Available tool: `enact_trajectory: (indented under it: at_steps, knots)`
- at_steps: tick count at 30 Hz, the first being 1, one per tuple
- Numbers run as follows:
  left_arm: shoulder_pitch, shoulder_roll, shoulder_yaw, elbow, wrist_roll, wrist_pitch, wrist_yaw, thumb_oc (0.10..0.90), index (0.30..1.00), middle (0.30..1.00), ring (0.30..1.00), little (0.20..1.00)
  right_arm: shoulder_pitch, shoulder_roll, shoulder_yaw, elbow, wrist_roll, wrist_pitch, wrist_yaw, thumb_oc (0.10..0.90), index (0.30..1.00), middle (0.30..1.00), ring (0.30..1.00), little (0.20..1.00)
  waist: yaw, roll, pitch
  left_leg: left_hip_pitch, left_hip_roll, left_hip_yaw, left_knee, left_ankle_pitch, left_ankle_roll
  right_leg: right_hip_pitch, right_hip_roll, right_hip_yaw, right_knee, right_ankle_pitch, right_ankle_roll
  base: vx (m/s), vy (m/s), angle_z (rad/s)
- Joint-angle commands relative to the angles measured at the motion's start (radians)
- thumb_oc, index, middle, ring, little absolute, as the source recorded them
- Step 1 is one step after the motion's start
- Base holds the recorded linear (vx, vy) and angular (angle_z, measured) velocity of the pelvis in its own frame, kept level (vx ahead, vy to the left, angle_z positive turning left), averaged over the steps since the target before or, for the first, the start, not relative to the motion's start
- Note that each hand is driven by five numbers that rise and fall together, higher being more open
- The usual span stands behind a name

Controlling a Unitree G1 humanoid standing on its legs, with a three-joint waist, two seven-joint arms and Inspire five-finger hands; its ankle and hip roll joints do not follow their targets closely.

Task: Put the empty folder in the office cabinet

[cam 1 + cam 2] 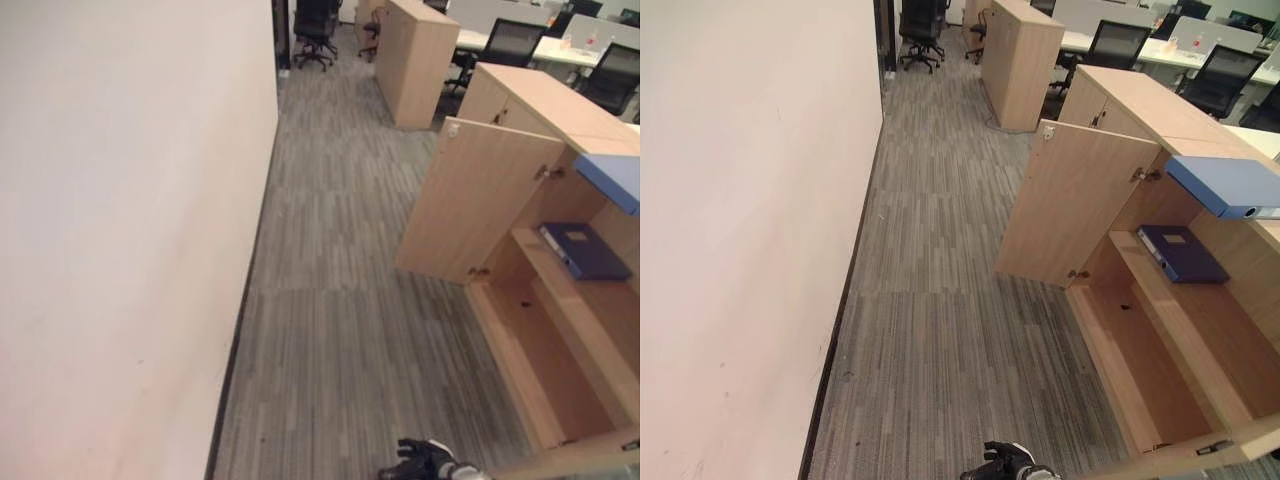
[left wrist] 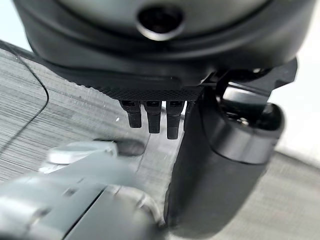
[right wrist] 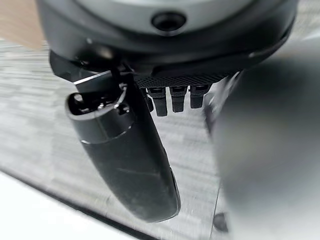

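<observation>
My left hand (image 2: 215, 165) has its fingers (image 2: 152, 117) straight and relaxed over the carpet (image 1: 340, 300), holding nothing. My right hand (image 3: 125, 160) is the same, fingers (image 3: 172, 100) straight and empty. I see a dark blue folder (image 1: 1182, 252) lying flat on the middle shelf of the open office cabinet (image 1: 1160, 350). A light blue folder (image 1: 1225, 185) lies on the cabinet top, beside the open door (image 1: 1070, 205).

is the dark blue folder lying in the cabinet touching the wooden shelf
Touching. The right eye view shows the dark blue folder lying flat on the wooden shelf inside the open cabinet.
</observation>
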Motion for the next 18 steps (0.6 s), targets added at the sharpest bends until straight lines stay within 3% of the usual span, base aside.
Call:
enact_trajectory:
  at_steps: [1, 3, 4, 7, 9, 10, 11, 14, 15, 18]
  knots:
    - [-0.058, 0.024, -0.003, 0.005, 0.003, -0.031, 0.014, 0.8, 0.9, 0.9, 0.9, 0.9, 0.02, 0.046, -0.031, 0.059, 0.017, 0.002, -0.01, 0.8, 0.9, 0.9, 0.9, 0.9, 0.004, -0.041, 0.011, 0.03, -0.027, 0.079, 0.081, 0.07, 0.011, 0.11, 0.003, 0.02, -0.219, 0.231, 0.154, 0.25, -0.362, -0.1]
    - [-0.061, 0.029, -0.01, -0.016, -0.007, -0.036, 0.021, 0.8, 0.9, 0.9, 0.9, 0.9, 0.028, 0.038, -0.028, 0.07, 0.015, -0.001, -0.021, 0.8, 0.9, 0.9, 0.9, 0.9, 0.018, -0.051, 0.014, -0.013, 0.038, 0.1, 0.262, 0.136, -0.017, 0.164, 0.057, 0.015, -0.252, 0.179, 0.115, 0.2, -0.354, -0.16]
    - [-0.057, 0.035, -0.012, -0.038, -0.013, -0.043, 0.026, 0.8, 0.9, 0.9, 0.9, 0.9, 0.032, 0.025, -0.031, 0.081, 0.012, 0.0, -0.025, 0.8, 0.9, 0.9, 0.9, 0.9, 0.043, -0.061, 0.036, -0.083, 0.109, 0.102, 0.454, 0.22, -0.023, 0.219, 0.111, 0.018, -0.29, 0.128, 0.073, 0.17, -0.331, -0.24]
    - [-0.05, 0.036, -0.011, -0.039, -0.021, -0.048, 0.027, 0.8, 0.9, 0.9, 0.9, 0.9, 0.032, 0.008, -0.039, 0.091, 0.009, 0.001, -0.026, 0.8, 0.9, 0.9, 0.9, 0.9, 0.066, -0.073, 0.059, -0.155, 0.141, 0.107, 0.519, 0.208, -0.011, 0.247, 0.128, 0.035, -0.315, 0.103, 0.056, 0.12, -0.129, -0.49]
    - [-0.039, 0.034, -0.003, -0.03, -0.026, -0.048, 0.026, 0.8, 0.9, 0.9, 0.9, 0.9, 0.033, -0.001, -0.04, 0.098, -0.002, 0.004, -0.024, 0.8, 0.9, 0.9, 0.9, 0.9, 0.081, -0.082, 0.068, -0.234, 0.136, 0.115, 0.459, 0.146, 0.007, 0.26, 0.121, 0.064, -0.331, 0.097, 0.06, 0.1, 0.06, -0.46]
    - [-0.039, 0.034, -0.003, -0.03, -0.026, -0.048, 0.026, 0.8, 0.9, 0.9, 0.9, 0.9, 0.033, -0.002, -0.04, 0.098, -0.003, 0.004, -0.024, 0.8, 0.9, 0.9, 0.9, 0.9, 0.081, -0.083, 0.066, -0.235, 0.134, 0.117, 0.457, 0.145, 0.01, 0.258, 0.119, 0.065, -0.331, 0.099, 0.061, 0.11, 0.167, -0.19]
    - [-0.028, 0.035, 0.002, -0.024, -0.027, -0.046, 0.023, 0.8, 0.9, 0.9, 0.9, 0.9, 0.031, -0.009, -0.037, 0.102, -0.008, 0.002, -0.025, 0.8, 0.9, 0.9, 0.9, 0.9, 0.094, -0.078, 0.07, -0.302, 0.113, 0.105, 0.341, 0.146, 0.008, 0.266, 0.121, 0.103, -0.341, 0.093, 0.064, 0.13, 0.237, -0.19]
    - [-0.019, 0.037, 0.007, -0.016, -0.037, -0.052, 0.022, 0.8, 0.9, 0.9, 0.9, 0.9, 0.026, -0.02, -0.035, 0.1, -0.004, -0.012, -0.03, 0.8, 0.9, 0.9, 0.9, 0.9, 0.128, -0.043, 0.083, -0.399, 0.084, 0.035, 0.025, 0.324, -0.025, 0.299, 0.143, 0.154, -0.356, 0.079, 0.072, 0.19, 0.284, -0.33]
    - [-0.02, 0.039, 0.009, -0.013, -0.039, -0.052, 0.021, 0.8, 0.9, 0.9, 0.9, 0.9, 0.023, -0.022, -0.034, 0.1, -0.005, -0.015, -0.03, 0.8, 0.9, 0.9, 0.9, 0.9, 0.134, -0.035, 0.087, -0.421, 0.088, 0.013, -0.035, 0.352, -0.031, 0.309, 0.146, 0.166, -0.354, 0.073, 0.072, 0.22, 0.276, -0.57]
    - [-0.02, 0.032, 0.013, 0.002, -0.041, -0.054, 0.017, 0.8, 0.9, 0.9, 0.9, 0.9, 0.009, -0.024, -0.031, 0.106, -0.018, -0.017, -0.029, 0.8, 0.9, 0.9, 0.9, 0.9, 0.149, -0.008, 0.077, -0.457, 0.111, -0.034, -0.045, 0.356, -0.053, 0.355, 0.146, 0.199, -0.34, 0.048, 0.084, 0.26, 0.249, -0.5]
